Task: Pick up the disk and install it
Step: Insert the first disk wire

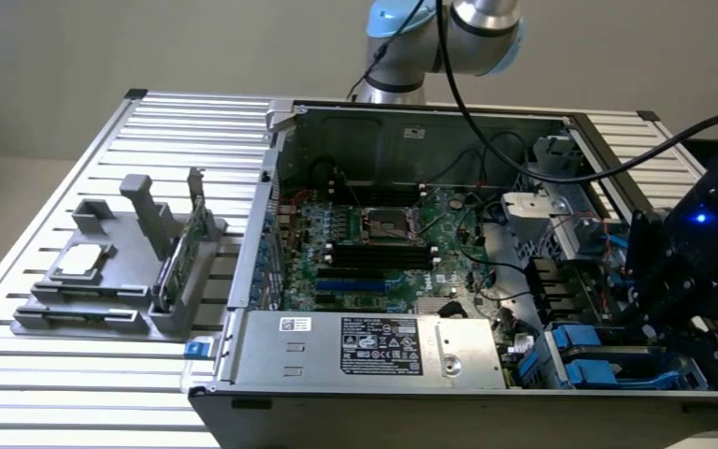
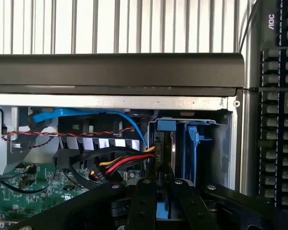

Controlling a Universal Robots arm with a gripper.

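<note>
Inside an open computer case (image 1: 484, 383) on a slatted metal bench (image 1: 72, 374), the black end effector (image 2: 158, 189) hangs over the drive bay at the exterior view's right, its fingers (image 2: 143, 201) drawn close together on the top edge of the disk (image 2: 164, 146). The disk stands on edge in the bay, blue rails (image 2: 192, 143) alongside. Beyond lie the green motherboard (image 1: 372, 243) and, outside the case, a grey fixture (image 1: 122, 271).
</note>
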